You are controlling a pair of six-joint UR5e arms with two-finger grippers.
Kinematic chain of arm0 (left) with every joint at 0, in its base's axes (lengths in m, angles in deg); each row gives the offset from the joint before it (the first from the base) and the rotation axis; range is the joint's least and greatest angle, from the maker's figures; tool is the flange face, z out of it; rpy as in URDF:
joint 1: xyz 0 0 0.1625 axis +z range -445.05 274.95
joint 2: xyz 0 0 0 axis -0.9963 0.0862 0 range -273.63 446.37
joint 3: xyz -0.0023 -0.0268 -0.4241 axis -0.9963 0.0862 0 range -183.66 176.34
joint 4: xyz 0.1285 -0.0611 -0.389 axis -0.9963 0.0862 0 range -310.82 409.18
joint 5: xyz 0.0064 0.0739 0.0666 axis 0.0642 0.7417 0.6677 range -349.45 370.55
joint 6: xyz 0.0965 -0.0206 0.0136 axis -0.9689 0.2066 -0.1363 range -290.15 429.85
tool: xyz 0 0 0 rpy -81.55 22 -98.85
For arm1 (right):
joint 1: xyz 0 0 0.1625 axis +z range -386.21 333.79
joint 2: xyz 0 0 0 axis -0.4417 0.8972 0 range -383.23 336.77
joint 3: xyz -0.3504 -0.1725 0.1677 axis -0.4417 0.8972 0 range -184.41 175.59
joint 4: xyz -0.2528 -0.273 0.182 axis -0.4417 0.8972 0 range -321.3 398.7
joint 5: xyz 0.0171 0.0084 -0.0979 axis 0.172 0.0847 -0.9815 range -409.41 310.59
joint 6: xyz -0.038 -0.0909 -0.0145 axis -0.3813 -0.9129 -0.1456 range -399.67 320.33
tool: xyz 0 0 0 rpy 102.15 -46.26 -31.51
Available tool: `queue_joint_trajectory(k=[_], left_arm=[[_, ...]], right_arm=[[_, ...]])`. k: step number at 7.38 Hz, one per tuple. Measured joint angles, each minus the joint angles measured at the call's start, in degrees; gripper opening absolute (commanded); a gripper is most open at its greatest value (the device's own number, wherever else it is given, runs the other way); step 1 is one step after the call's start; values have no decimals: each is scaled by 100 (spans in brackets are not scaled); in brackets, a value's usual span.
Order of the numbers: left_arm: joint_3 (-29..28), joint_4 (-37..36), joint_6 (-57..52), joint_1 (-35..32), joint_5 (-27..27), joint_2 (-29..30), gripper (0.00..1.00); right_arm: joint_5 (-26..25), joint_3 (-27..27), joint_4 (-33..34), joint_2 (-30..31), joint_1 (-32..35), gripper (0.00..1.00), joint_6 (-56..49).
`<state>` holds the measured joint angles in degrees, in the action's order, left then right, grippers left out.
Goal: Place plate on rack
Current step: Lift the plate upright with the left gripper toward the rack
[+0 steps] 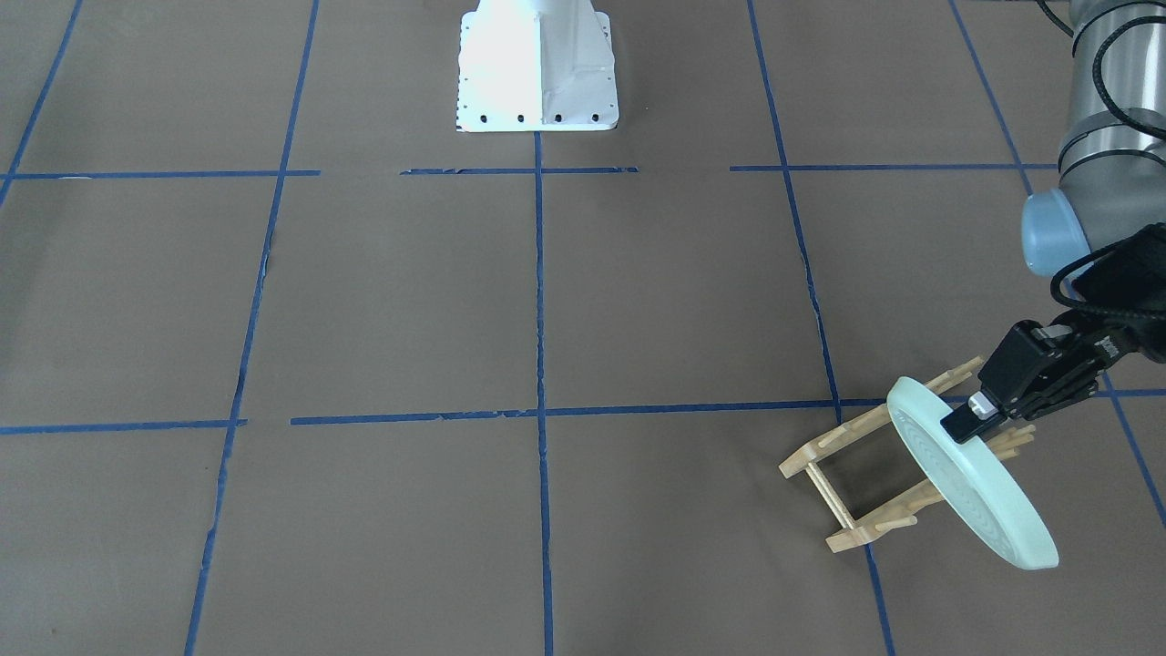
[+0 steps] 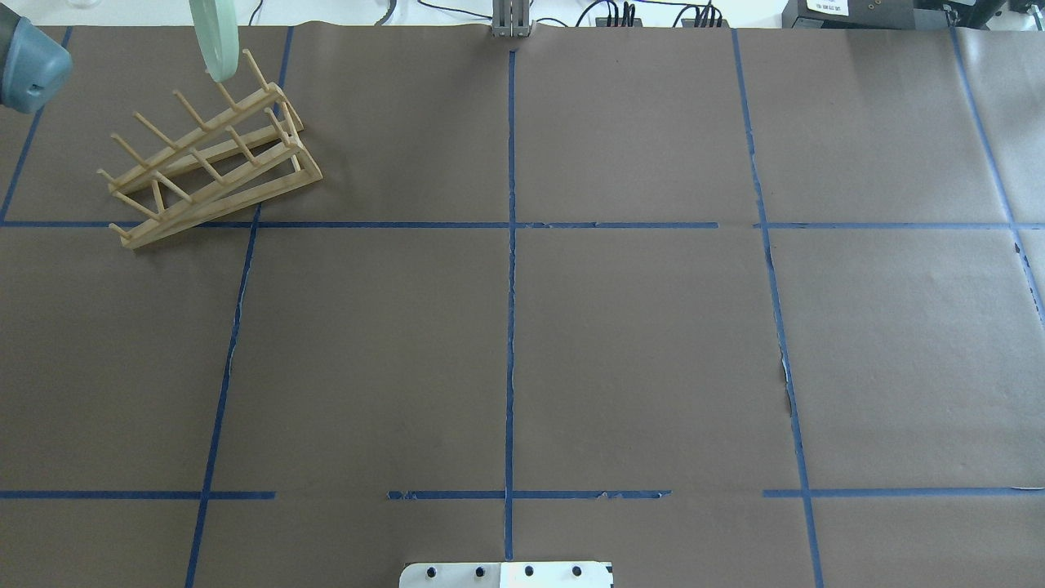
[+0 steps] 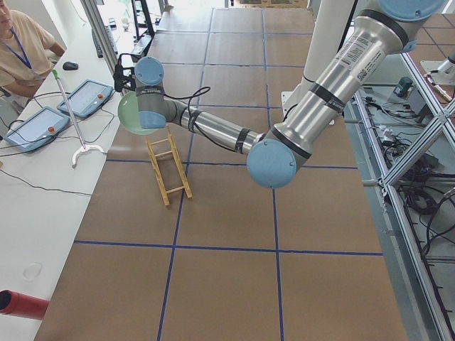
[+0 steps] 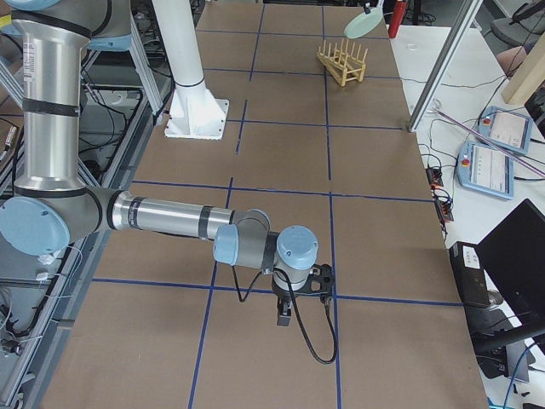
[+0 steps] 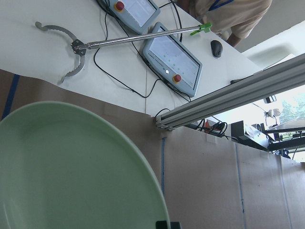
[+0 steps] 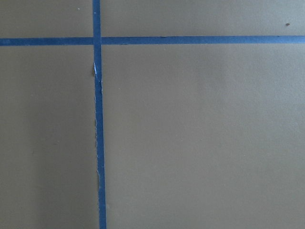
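- left gripper (image 1: 982, 415) clamped on plate (image 1: 975, 487) rim; plate on edge, tilted
- plate over rack (image 2: 245, 198), table's far-left corner; seated or not, can't tell
- right gripper (image 4: 283, 317) low near table's right edge; finger state can't tell

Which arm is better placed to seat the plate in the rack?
Left. The left gripper grips the plate by its rim, on edge just over the rack; the right gripper is far across the table.
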<state>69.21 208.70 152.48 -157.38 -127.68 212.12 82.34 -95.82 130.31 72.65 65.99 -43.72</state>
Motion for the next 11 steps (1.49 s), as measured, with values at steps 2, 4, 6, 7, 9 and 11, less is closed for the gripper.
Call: queue_joint_trajectory(k=[2, 4, 6, 7, 9, 11], left_arm=[[-203, 657, 1, 8, -2, -93, 0], [-311, 955, 20, 21, 4, -133, 0], [-368, 1029, 30, 56, 13, -139, 0], [-409, 1045, 30, 106, 24, -137, 0], [-442, 1057, 33, 199, 49, -137, 0], [-502, 1061, 28, 271, 61, -142, 0]], right_arm=[[0, 0, -3, 0, 0, 100, 0], [0, 0, 0, 0, 0, 100, 0], [0, 0, 0, 0, 0, 100, 0], [0, 0, 1, 0, 0, 100, 0], [0, 0, -1, 0, 0, 100, 0], [0, 0, 1, 0, 0, 100, 0]])
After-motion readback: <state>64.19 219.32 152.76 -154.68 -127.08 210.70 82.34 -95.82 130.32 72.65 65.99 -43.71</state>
